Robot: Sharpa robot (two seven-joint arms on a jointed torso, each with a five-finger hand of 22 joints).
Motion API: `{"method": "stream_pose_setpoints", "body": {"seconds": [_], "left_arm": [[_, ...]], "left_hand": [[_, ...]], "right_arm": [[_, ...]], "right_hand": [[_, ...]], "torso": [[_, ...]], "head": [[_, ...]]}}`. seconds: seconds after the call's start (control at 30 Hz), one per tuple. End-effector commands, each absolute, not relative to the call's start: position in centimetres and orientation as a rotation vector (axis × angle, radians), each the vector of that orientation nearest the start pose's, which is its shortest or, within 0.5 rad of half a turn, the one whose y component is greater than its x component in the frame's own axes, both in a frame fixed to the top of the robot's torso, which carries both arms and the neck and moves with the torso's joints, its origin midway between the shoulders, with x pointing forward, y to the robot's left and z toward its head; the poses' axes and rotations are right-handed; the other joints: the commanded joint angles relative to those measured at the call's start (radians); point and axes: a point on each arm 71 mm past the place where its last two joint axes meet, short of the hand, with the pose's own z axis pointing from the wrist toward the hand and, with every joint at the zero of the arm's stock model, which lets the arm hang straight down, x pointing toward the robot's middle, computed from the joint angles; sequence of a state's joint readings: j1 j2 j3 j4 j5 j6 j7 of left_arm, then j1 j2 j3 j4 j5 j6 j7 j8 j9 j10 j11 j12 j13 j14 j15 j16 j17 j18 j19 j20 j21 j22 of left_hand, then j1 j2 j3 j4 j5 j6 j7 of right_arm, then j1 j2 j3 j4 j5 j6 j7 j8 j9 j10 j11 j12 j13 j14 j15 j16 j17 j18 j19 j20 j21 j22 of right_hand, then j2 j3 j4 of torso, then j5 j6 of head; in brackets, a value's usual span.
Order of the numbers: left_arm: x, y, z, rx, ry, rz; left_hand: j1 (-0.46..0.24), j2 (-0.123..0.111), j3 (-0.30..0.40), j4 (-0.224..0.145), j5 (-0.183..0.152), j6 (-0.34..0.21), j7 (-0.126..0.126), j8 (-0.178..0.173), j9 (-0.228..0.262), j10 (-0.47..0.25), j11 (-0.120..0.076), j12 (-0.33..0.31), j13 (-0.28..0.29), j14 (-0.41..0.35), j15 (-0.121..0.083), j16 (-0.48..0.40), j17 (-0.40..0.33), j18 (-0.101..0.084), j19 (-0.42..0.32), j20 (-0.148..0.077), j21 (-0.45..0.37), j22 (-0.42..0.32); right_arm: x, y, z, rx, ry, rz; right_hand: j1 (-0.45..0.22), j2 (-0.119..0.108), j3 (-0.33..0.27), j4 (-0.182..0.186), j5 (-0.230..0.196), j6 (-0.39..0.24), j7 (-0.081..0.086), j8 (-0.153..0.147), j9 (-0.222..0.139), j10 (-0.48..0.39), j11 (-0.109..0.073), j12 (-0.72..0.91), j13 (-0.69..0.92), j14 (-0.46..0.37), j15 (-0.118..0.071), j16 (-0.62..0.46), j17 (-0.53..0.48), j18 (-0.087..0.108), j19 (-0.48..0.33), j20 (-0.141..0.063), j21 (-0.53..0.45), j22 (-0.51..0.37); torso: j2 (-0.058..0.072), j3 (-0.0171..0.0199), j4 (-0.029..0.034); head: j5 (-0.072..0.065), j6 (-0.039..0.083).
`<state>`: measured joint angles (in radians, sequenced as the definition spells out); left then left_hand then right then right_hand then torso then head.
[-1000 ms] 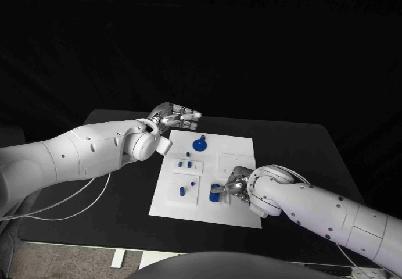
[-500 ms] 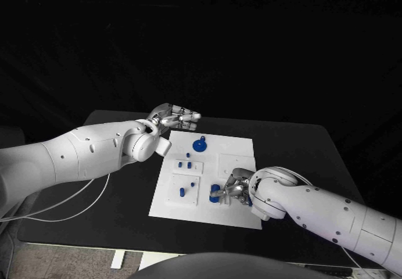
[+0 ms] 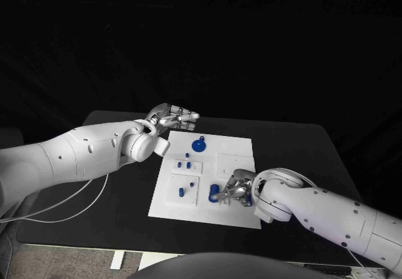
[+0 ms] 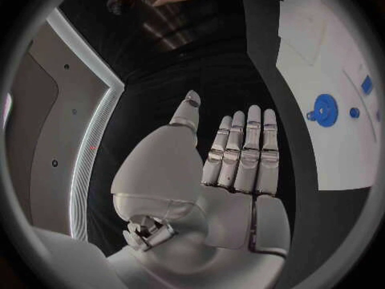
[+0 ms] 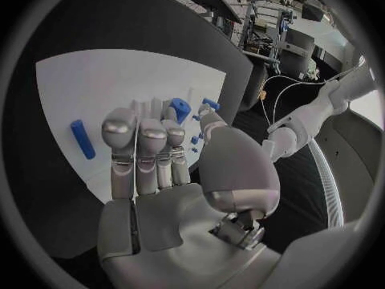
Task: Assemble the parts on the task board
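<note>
Now we see the task board (image 3: 237,151) lying mid-bench, blue parts scattered over it. Our right hand (image 3: 237,189) sits at the board's five o'clock corner, fingers (image 5: 138,149) curled side by side above the white surface; a blue cylinder (image 5: 82,139) lies loose just beside them, and we cannot tell whether anything is pinched. Our left hand (image 3: 174,115) hovers off the board's eleven o'clock corner, fingers (image 4: 244,149) straight and empty, near the round blue disc (image 3: 199,145).
</note>
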<state>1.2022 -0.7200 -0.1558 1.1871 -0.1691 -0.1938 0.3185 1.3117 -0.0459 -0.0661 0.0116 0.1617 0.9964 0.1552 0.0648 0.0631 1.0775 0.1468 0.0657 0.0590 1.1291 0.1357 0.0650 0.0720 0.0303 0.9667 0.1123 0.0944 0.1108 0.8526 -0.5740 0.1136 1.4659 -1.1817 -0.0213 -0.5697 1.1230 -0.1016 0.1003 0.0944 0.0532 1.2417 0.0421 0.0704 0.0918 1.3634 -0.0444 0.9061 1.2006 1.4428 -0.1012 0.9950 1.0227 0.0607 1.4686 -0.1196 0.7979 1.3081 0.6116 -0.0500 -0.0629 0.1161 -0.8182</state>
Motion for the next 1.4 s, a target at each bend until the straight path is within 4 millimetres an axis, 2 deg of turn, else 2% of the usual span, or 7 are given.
{"method": "stream_pose_setpoints", "body": {"seconds": [0.03, 0.53, 0.63, 0.67, 1.03, 1.23, 1.4], "left_arm": [[52.8, 24.2, -23.8, -0.976, 1.627, -1.305], [52.7, 24.1, -23.8, -0.976, 1.631, -1.308], [52.7, 24.2, -23.8, -0.977, 1.632, -1.308], [52.7, 24.2, -23.8, -0.978, 1.632, -1.308], [52.7, 24.2, -23.9, -0.984, 1.635, -1.309], [52.7, 24.3, -23.9, -0.99, 1.631, -1.316], [52.8, 24.3, -23.9, -0.992, 1.633, -1.316]], "left_hand": [[-0.005, -0.003, -0.003, 0.003, -0.003, -0.006, 0.001, -0.002, -0.001, -0.006, 0.001, -0.004, 0.0, -0.004, 0.0, -0.004, 0.001, 0.004, 0.0, 0.008, 0.007, -0.002], [-0.006, 0.0, -0.004, 0.002, -0.003, -0.005, 0.0, -0.002, -0.001, -0.006, 0.001, -0.005, 0.0, -0.005, 0.0, -0.004, 0.001, 0.004, 0.0, 0.008, 0.008, -0.003], [-0.007, 0.003, -0.005, 0.002, -0.003, -0.005, 0.0, -0.001, -0.001, -0.006, 0.001, -0.005, 0.0, -0.004, 0.0, -0.004, 0.001, 0.004, 0.0, 0.008, 0.008, -0.004], [-0.007, 0.003, -0.005, 0.002, -0.003, -0.005, 0.0, -0.001, -0.001, -0.006, 0.001, -0.005, 0.0, -0.004, 0.0, -0.004, 0.001, 0.004, 0.0, 0.008, 0.008, -0.004], [-0.006, 0.004, -0.006, -0.001, -0.003, -0.006, 0.0, -0.001, -0.001, -0.006, 0.001, -0.005, 0.0, -0.004, 0.0, -0.004, 0.001, 0.004, -0.001, 0.008, 0.009, -0.005], [-0.002, 0.009, -0.006, -0.006, -0.003, -0.007, 0.0, -0.002, -0.001, -0.006, 0.001, -0.005, 0.0, -0.002, 0.0, -0.003, 0.001, 0.005, 0.001, 0.008, 0.01, -0.005], [0.0, 0.011, -0.008, -0.01, -0.004, -0.005, 0.0, -0.001, -0.001, -0.007, 0.001, -0.004, 0.0, -0.001, -0.001, -0.003, 0.001, 0.005, 0.001, 0.008, 0.011, -0.005]], "right_arm": [[41.4, -9.8, -32.6, 0.234, 2.413, 0.603], [41.2, -9.5, -33.6, 0.266, 2.412, 0.565], [41.3, -9.5, -33.8, 0.274, 2.411, 0.556], [41.3, -9.5, -33.9, 0.276, 2.411, 0.552], [41.6, -9.9, -34.5, 0.282, 2.424, 0.508], [41.4, -10.0, -34.7, 0.293, 2.452, 0.517], [41.3, -10.0, -34.7, 0.29, 2.465, 0.522]], "right_hand": [[0.033, 0.02, 0.028, -0.029, -0.004, 0.009, -0.004, -0.006, -0.001, 0.009, -0.003, 0.006, 0.003, 0.007, 0.0, 0.002, 0.001, -0.015, 0.016, -0.004, 0.003, 0.099], [-0.061, 0.112, 0.095, -0.134, 0.008, 0.013, -0.011, -0.007, -0.008, 0.017, -0.006, 0.009, 0.003, 0.009, -0.001, 0.002, -0.003, -0.014, 0.019, -0.004, 0.006, 0.098], [-0.103, 0.109, 0.137, -0.115, 0.128, 0.007, -0.011, -0.007, -0.01, 0.017, -0.007, 0.009, 0.003, 0.008, -0.002, 0.003, -0.004, -0.015, 0.02, -0.005, 0.008, 0.099], [-0.161, 0.077, 0.262, -0.138, 0.122, 0.011, -0.011, -0.007, -0.01, 0.017, -0.008, 0.009, 0.004, 0.008, -0.002, 0.004, -0.006, -0.017, 0.02, -0.006, 0.006, 0.098], [-0.19, 0.074, 0.357, -0.2, 0.206, 0.01, -0.01, -0.006, -0.004, 0.015, -0.008, 0.01, 0.007, 0.007, -0.004, 0.007, -0.01, -0.017, 0.02, -0.007, 0.007, 0.099], [-0.154, 0.071, 0.235, -0.234, 0.3, 0.011, -0.012, -0.007, -0.004, 0.014, -0.008, 0.012, 0.011, 0.006, -0.005, 0.009, -0.01, -0.018, 0.019, -0.007, 0.009, 0.099], [-0.107, 0.06, 0.129, -0.237, 0.244, 0.015, -0.012, -0.007, -0.007, 0.015, -0.007, 0.011, 0.011, 0.006, -0.004, 0.009, -0.011, -0.018, 0.018, -0.007, 0.008, 0.099]], "torso": [[0.001, -0.0004, 0.0003], [0.001, 0.0, 0.0007], [0.0, -0.0002, 0.0014], [0.001, -0.0003, 0.0012], [0.0, 0.0001, 0.0007], [0.001, 0.0006, 0.0], [0.0, 0.0006, -0.0007]], "head": [[-0.002, -0.001], [-0.003, -0.002], [-0.003, -0.003], [-0.002, -0.003], [-0.005, -0.006], [-0.005, -0.008], [-0.006, -0.007]]}}
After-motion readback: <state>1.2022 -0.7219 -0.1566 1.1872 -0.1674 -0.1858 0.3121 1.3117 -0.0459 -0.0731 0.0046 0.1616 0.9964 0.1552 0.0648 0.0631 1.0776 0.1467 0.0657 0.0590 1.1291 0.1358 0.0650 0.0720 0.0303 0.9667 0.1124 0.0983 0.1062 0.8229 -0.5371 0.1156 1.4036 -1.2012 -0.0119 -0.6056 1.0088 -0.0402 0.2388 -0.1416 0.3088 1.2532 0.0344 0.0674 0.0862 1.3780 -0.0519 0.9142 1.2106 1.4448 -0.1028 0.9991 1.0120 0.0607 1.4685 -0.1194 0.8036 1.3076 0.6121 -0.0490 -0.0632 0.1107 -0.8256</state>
